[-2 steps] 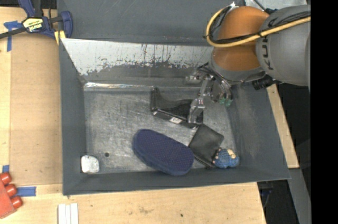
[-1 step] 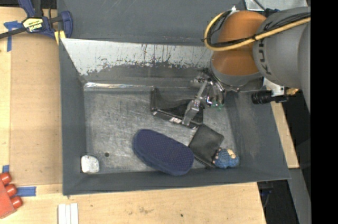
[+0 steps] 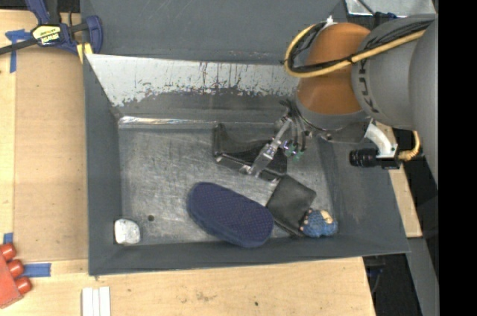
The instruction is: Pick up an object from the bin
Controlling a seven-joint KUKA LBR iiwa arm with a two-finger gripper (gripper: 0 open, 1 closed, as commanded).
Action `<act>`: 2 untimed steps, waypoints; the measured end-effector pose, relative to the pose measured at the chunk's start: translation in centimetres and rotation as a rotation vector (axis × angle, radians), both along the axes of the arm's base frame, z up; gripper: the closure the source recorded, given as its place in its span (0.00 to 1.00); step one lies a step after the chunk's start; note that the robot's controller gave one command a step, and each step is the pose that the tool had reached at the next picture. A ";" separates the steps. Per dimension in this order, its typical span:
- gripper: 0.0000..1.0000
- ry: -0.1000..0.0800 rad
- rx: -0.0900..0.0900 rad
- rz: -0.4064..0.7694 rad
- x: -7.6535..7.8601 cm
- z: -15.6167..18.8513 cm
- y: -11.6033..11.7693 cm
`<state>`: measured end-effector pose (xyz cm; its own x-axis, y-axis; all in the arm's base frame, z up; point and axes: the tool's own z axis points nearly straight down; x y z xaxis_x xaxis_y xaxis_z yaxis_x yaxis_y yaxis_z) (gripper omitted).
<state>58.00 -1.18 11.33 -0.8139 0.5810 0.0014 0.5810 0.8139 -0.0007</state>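
Entry: my arm [image 3: 395, 76] comes in from the right side over the grey bin [image 3: 223, 31], with the wrist held above the right rear part of the floor. The orange cover [image 3: 332, 80] at the wrist sits high, level with the streaked back wall, and a yellow-and-black cable [image 3: 313, 68] loops round it. Below the cover the tool slants down and to the left, so my jaws point into the middle of the bin rather than straight down. Their tip lies over the near right edge of a flat black angular piece [image 3: 235, 147], which rests on the floor in the middle of the bin, towards the back wall. I cannot tell whether the tip touches that piece. I also cannot tell how far the jaws are parted, and I see nothing between them. Just in front of the tip, to the right, lies a black square pouch [image 3: 289, 201], turned cornerwise. A dark blue oval mesh object [image 3: 227, 214] lies beside it to the left, along the front wall, its right end touching or overlapping the pouch. A small blue fuzzy thing [image 3: 322, 223] sits at the pouch's right corner, close to the front right corner of the bin. A pale crumpled lump [image 3: 127, 231] lies well apart, in the front left corner.
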 end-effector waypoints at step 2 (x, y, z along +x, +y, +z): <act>0.00 -0.003 0.000 -0.133 -0.3 -3.7 2.6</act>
<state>57.74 1.41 7.66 -0.7294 0.6841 -0.0007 0.6841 0.7294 0.0009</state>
